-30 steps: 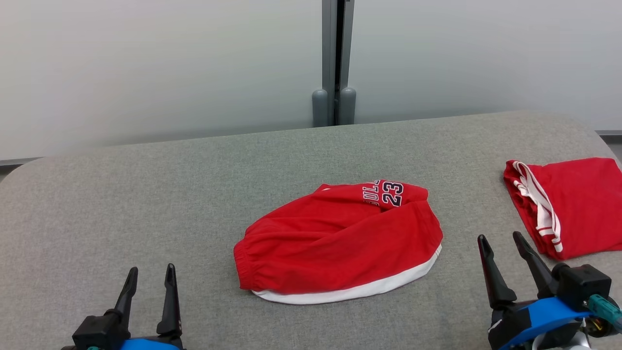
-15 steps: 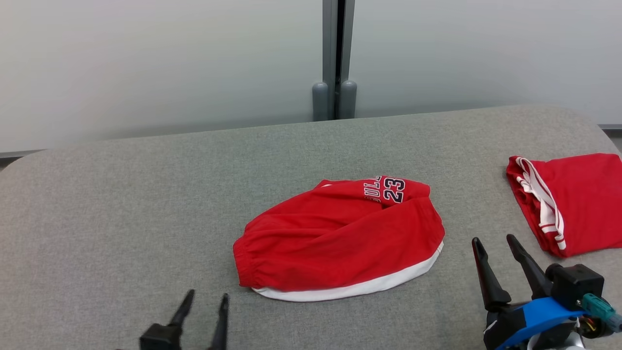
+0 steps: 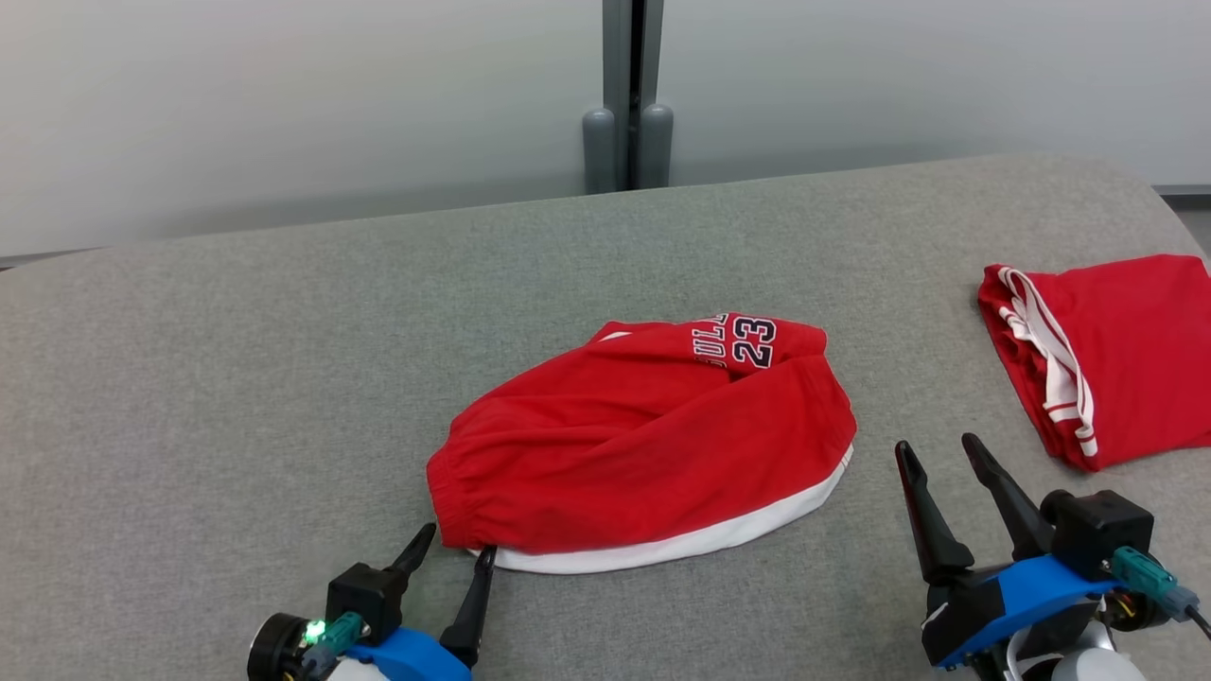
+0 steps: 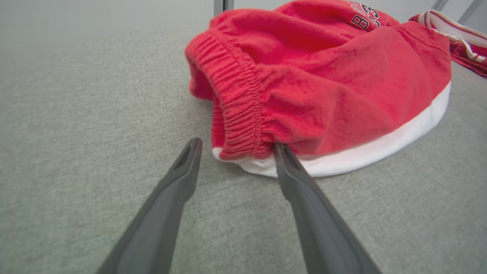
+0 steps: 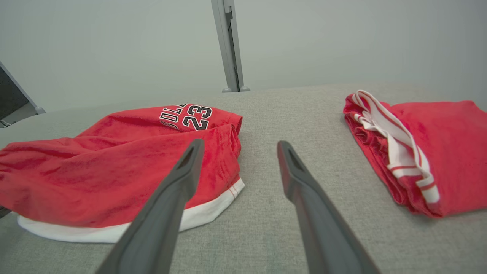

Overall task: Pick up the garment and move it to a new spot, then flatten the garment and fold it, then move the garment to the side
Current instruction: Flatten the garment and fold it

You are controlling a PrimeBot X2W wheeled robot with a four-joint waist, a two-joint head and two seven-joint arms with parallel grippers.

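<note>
a grey fabric-covered table ran under both grippers, with a pale wall far beyond their fingertips. the red shorts lay bunched in a rounded heap on the table, directly ahead of the left gripper and ahead and to the left of the right gripper. a second red garment, folded and edged with white striped trim, lay ahead and to the right of the right gripper, well apart from the shorts.

the left gripper sat low over the table with its jaws spread wide and nothing held. the corner of the shorts' elastic waistband lay right at its fingertips, and in the left wrist view the right-hand finger's tip met the cloth where the red met the white hem band; the other finger's tip was over bare table just beside that corner. the right gripper was also wide open and empty, apart from both garments.

a grey post stood against the wall beyond the shorts. the "23" print lay on the shorts' far side from the left gripper.
</note>
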